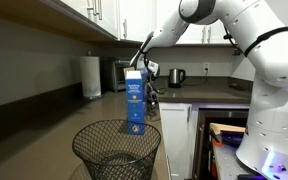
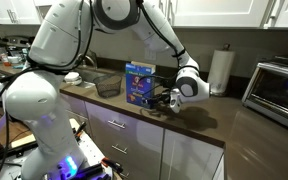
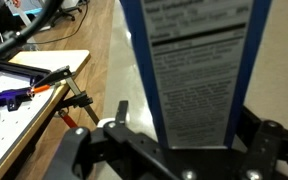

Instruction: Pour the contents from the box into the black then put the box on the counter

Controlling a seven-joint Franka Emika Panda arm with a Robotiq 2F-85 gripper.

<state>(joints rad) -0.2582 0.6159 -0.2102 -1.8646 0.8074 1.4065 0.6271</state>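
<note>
- Long dark counter [image 2: 216,116]: runs under the box [image 2: 139,82] and carries its base.
- White robot arm [image 2: 149,28]: bends down from above the box to its side.
- Black wire-mesh wastebasket [image 1: 117,150]: stands upright just beside the box, rim wider than base; touching it or not, cannot tell.
- Blue box: stands upright, shows its picture face in an exterior view, fills the wrist view with a printed label panel.
- Dark gripper [image 2: 167,98]: sits low at the box's side, spread fully wide, one finger [image 3: 119,112] on either side of the box in the wrist view; clamps nothing.
</note>
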